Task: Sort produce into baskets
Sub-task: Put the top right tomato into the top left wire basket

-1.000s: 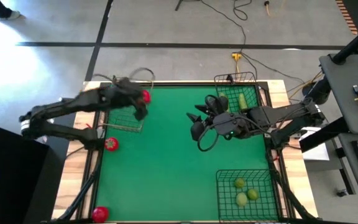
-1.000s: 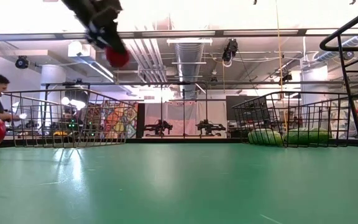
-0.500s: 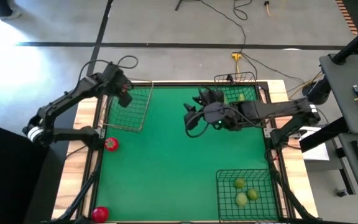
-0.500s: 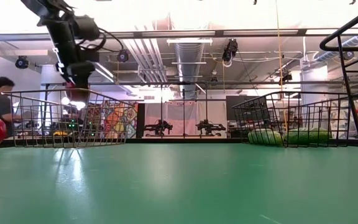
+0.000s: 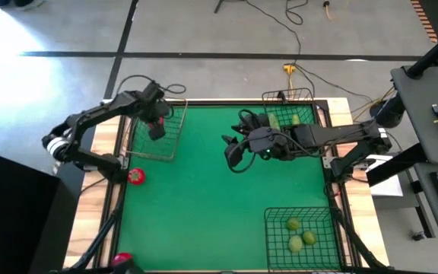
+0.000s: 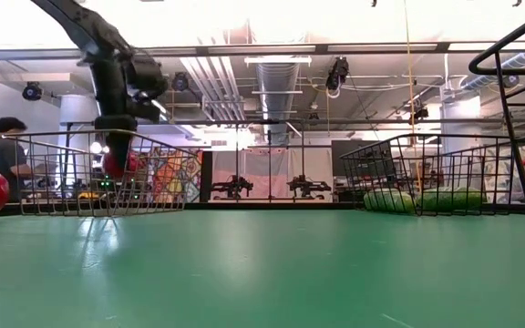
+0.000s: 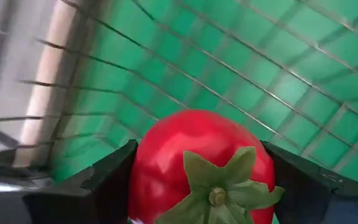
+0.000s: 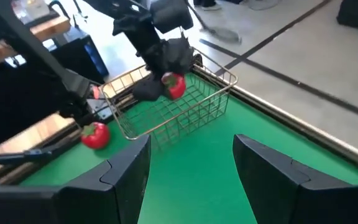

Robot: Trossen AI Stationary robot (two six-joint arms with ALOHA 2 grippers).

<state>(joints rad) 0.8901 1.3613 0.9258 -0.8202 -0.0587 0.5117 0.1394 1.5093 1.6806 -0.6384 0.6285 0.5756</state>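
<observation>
My left gripper (image 5: 157, 128) is shut on a red tomato (image 7: 197, 165) and hangs inside the wire basket (image 5: 175, 146) at the mat's far left. In the low view the tomato (image 6: 114, 165) is below the basket's rim (image 6: 62, 137). My right gripper (image 5: 231, 152) is open and empty above the middle of the green mat. One loose tomato (image 5: 135, 176) lies on the table's left edge by the basket, and another (image 5: 122, 261) lies at the near left corner. Cucumbers (image 5: 296, 119) lie in the far right basket. Limes (image 5: 299, 234) lie in the near right basket. My left gripper pinches the tomato between its two fingers (image 7: 114, 180), one on each opposite side (image 7: 143, 177). The fingers come from above and point down. The green stem end (image 7: 216, 194) faces up toward the wrist. The tomato hangs clear of the basket's floor.
The far right basket (image 5: 310, 97) and the near right basket (image 5: 268, 228) stand along the mat's right side. In the low view a basket wall (image 6: 518, 118) stands close at the right. The mat's middle is bare. A person (image 6: 3, 155) sits in the room beyond the table.
My left gripper has carried the tomato from above the mat toward the table's far left, then down below the rim of the far left basket, staying shut on it. My right gripper has drifted a little toward the table's left edge.
</observation>
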